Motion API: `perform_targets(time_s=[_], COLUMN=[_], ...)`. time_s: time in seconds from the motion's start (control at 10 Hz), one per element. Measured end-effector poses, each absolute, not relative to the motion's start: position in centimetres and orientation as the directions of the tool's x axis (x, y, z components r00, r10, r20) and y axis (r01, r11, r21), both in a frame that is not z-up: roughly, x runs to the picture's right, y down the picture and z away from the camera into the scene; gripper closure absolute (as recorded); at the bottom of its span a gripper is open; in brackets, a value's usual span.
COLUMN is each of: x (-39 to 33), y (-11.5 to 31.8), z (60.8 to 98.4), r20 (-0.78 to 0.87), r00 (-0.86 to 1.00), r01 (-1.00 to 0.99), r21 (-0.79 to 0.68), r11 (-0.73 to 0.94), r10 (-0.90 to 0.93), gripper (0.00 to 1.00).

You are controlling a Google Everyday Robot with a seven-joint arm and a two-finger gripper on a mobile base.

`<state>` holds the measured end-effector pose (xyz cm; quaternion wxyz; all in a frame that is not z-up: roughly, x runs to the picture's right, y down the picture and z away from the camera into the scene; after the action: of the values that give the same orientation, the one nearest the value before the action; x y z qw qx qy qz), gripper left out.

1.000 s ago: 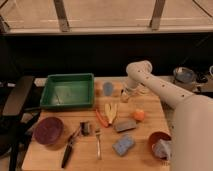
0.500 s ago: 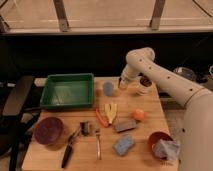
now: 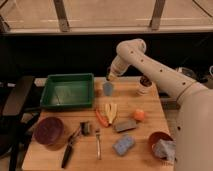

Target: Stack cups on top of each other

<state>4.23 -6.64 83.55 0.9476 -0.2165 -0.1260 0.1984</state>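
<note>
Hand (image 3: 109,76) seemingly above blue tumbler (image 3: 108,88)

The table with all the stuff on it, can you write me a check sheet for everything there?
Surface: light wooden table, crowded but orderly.
Job's things: light-blue plastic tumbler upright beside the tray; shorter cup with a dark inside upright near the back right edge; apart, not stacked.
Clutter: green plastic tray, maroon round dish, red-brown bowl holding a crumpled cloth, banana, carrot, orange ball, blue sponge, grey block, fork, black-handled tool.
Grippers: gripper just above and behind the tumbler.
Cables: nothing seen.
Surroundings: dark chair at left, windows behind.
</note>
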Motion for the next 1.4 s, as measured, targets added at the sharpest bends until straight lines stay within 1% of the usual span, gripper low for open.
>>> perform_targets(time_s=[0.1, 0.2, 0.3, 0.5, 0.6, 0.9, 1.0, 1.1, 1.2, 1.3, 1.4], x=[3.5, 2.8, 2.5, 2.2, 2.0, 2.2, 2.4, 2.5, 2.9, 3.2, 3.5], y=[-6.2, -5.6, -4.7, -3.4, -3.0, -1.7, -1.4, -1.2, -1.0, -0.9, -1.0], z=[84.3, 85.0, 85.8, 86.8, 87.2, 88.1, 88.5, 88.9, 89.4, 89.5, 89.6], r20=[0.163, 0.173, 0.175, 0.171, 0.169, 0.150, 0.141, 0.133, 0.123, 0.120, 0.119], r00=[0.888, 0.886, 0.884, 0.880, 0.879, 0.879, 0.883, 0.885, 0.884, 0.883, 0.881], r01=[-0.312, -0.303, -0.299, -0.297, -0.295, -0.301, -0.301, -0.304, -0.311, -0.314, -0.318], r21=[-0.470, -0.485, -0.502, -0.531, -0.540, -0.560, -0.561, -0.563, -0.565, -0.566, -0.566], r11=[0.825, 0.821, 0.812, 0.794, 0.788, 0.772, 0.771, 0.769, 0.764, 0.762, 0.761], r10=[0.429, 0.430, 0.434, 0.444, 0.445, 0.452, 0.447, 0.447, 0.450, 0.453, 0.457], gripper=[1.00, 0.95, 0.84, 0.66, 0.64, 0.63, 0.57, 0.48, 0.44, 0.44, 0.40])
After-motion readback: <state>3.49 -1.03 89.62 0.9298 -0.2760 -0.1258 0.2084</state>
